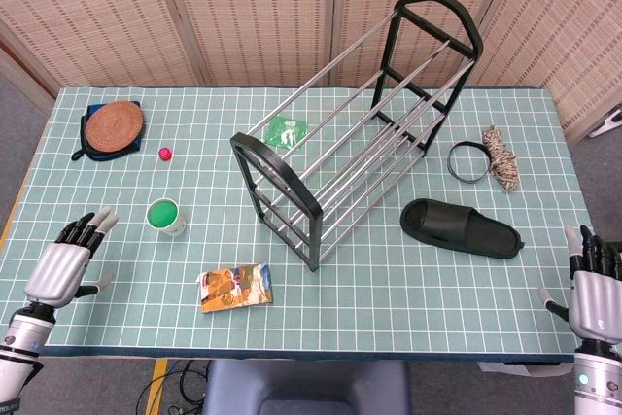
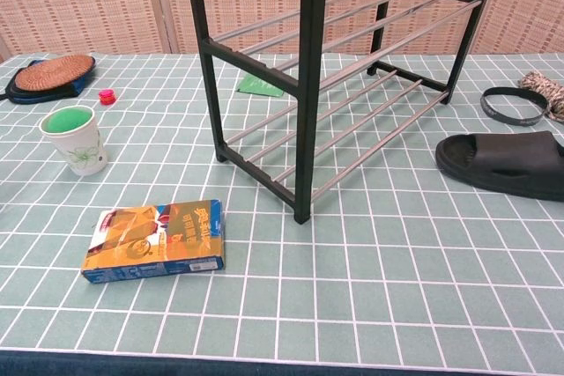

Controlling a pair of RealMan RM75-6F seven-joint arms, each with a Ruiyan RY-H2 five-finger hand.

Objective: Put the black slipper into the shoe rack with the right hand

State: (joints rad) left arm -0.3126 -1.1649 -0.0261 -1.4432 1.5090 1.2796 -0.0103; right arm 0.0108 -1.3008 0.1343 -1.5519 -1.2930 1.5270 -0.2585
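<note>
Nothing started yet: right hand [image 1: 595,291] empty, fingers apart, at table [image 1: 389,308] edge. Slipper [image 1: 460,228] lying flat beside rack [image 1: 355,123]. Next: reach forward, grasp slipper, lift toward shelf.

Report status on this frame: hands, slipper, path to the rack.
Both hands open, left hand, right hand at table edge. Black slipper flat on table, untouched, beside shoe rack. Nothing between slipper and rack.
</note>
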